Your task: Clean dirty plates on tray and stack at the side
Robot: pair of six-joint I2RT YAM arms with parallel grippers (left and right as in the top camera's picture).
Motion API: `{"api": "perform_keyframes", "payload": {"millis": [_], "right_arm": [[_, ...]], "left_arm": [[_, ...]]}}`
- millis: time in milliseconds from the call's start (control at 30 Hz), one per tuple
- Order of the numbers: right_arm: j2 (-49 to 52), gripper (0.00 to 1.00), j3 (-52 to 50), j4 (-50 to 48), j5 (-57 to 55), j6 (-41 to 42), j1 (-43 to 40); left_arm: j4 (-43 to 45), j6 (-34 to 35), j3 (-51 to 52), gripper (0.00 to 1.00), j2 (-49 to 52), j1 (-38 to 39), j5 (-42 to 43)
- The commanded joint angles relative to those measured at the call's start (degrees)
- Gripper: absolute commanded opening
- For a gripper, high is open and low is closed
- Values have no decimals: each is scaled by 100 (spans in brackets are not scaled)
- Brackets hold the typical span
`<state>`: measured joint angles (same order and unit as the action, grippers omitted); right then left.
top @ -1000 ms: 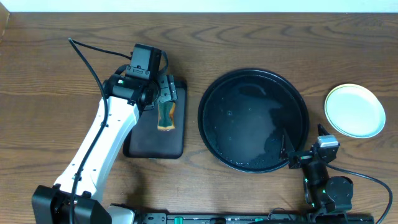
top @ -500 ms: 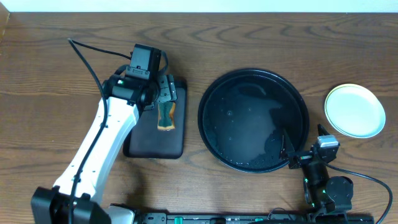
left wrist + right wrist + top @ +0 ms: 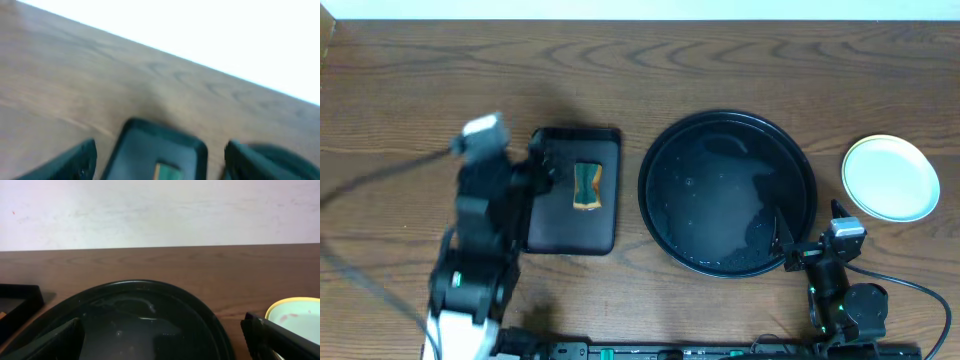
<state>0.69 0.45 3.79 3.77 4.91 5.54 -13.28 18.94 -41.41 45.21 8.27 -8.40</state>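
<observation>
Left hand [image 3: 161, 159] wide open, empty, over small rectangular tray [image 3: 570, 232]; right hand [image 3: 161, 342] likewise, at near rim of round tray [image 3: 720, 190]. Plates [image 3: 890, 178] stacked on surface right of it; reddish smears visible only from right wrist.

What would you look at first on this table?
The big round glossy black tray grabs the eye first, sitting in the middle of the brown wooden table with no plates on it. Right of it is a small stack of pale round plates, with a yellow rim peeking out under the top one. To the left, a smaller rectangular black tray holds a green-and-orange sponge.
</observation>
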Motion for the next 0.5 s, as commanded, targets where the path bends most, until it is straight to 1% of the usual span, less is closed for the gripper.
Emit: {"api": "perform_keyframes", "payload": {"millis": [0, 100, 267, 367, 467], "right_arm": [[-35, 99, -13, 20, -52, -72, -31], [-35, 99, -13, 20, -52, -72, -31], [-35, 99, -13, 20, -52, -72, -31], [-35, 99, -13, 20, -52, -72, -31], [-35, 99, -13, 20, -52, -72, -31]], "left_arm": [[387, -111, 898, 82, -907, -326, 223], [688, -114, 1615, 82, -1823, -533, 221], [894, -114, 2551, 82, -3259, -778, 221], [981, -111, 2999, 82, -3923, -903, 221], [981, -111, 3318, 82, -4356, -966, 247]]}}
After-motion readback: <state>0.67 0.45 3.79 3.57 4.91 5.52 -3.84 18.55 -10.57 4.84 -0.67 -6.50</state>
